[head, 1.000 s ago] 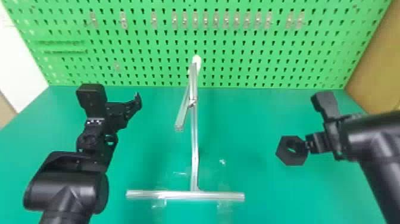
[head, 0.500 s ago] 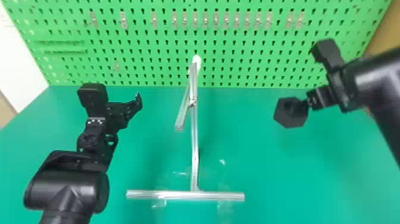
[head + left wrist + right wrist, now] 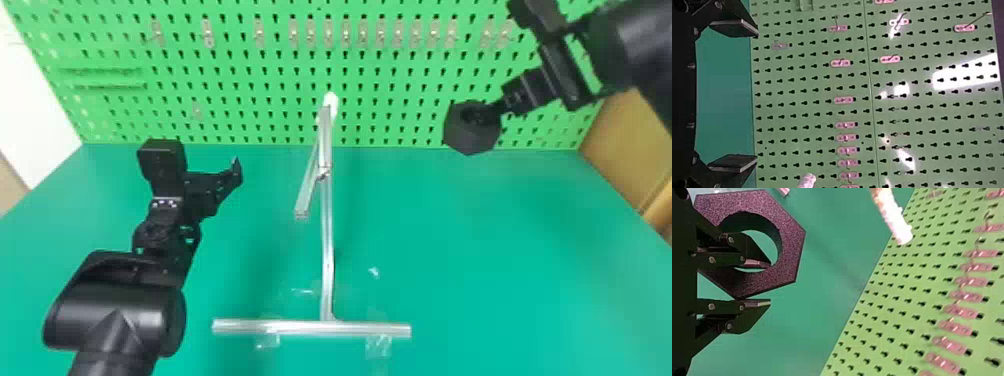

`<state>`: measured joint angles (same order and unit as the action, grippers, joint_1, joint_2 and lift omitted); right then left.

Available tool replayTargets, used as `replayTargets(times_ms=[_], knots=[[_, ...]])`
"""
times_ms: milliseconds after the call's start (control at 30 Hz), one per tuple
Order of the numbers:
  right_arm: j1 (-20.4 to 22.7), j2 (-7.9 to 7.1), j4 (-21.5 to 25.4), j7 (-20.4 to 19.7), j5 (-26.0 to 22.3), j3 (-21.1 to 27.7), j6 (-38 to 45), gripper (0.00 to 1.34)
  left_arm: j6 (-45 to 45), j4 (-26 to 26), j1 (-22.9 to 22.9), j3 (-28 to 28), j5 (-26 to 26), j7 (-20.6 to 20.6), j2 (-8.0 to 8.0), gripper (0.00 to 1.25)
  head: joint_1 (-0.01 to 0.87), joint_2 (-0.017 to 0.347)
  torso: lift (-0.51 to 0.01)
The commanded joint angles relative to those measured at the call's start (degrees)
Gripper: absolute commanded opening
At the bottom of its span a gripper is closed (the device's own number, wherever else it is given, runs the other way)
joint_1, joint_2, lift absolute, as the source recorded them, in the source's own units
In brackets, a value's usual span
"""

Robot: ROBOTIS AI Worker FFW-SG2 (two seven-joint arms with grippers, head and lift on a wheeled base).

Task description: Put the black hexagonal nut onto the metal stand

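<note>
The right gripper (image 3: 761, 284) pinches the nut (image 3: 791, 246), one finger through its hole. It hangs well right of the stand (image 3: 326, 240), so should travel left. The left gripper (image 3: 756, 96) is wide open.

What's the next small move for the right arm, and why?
Probably shift the right gripper left toward the white tip of the metal stand: it grips the black hexagonal nut by its wall, one finger through the hole, and the nut is off to the tip's right.
</note>
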<state>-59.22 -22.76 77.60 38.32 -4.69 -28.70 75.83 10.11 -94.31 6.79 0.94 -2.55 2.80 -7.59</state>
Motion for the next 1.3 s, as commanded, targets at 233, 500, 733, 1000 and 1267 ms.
replayTargets(times_ms=[233, 500, 733, 1000, 1267], knots=[[-11.71, 1.85, -10.89, 0.00, -6.65, -7.86, -6.84, 0.17, 0.87, 0.00, 0.24, 0.29, 0.88, -0.77, -0.06, 1.10, 0.693, 0.081, -0.001], [-16.81, 3.51, -14.05, 0.00, -13.15, -13.84, -9.30, 0.17, 1.75, 0.00, 0.42, 0.21, 1.68, -1.57, -0.06, 1.10, 0.693, 0.081, -0.001], [-19.97, 5.54, -15.72, 0.00, -17.72, -18.67, -10.53, 0.17, 2.19, 0.00, 0.77, 0.29, 2.29, -2.09, -0.06, 1.10, 0.693, 0.081, -0.001], [-22.79, 7.29, -18.10, 0.00, -21.85, -21.92, -11.23, 0.17, 2.63, 0.00, 0.94, 0.73, 2.47, -2.18, -0.59, 1.10, 0.693, 0.081, -0.001], [-24.46, 8.61, -19.24, 0.00, -22.21, -22.98, -11.85, 0.17, 2.98, 0.00, 1.30, 1.17, 2.38, -2.18, -1.03, 1.10, 0.693, 0.081, -0.001]])
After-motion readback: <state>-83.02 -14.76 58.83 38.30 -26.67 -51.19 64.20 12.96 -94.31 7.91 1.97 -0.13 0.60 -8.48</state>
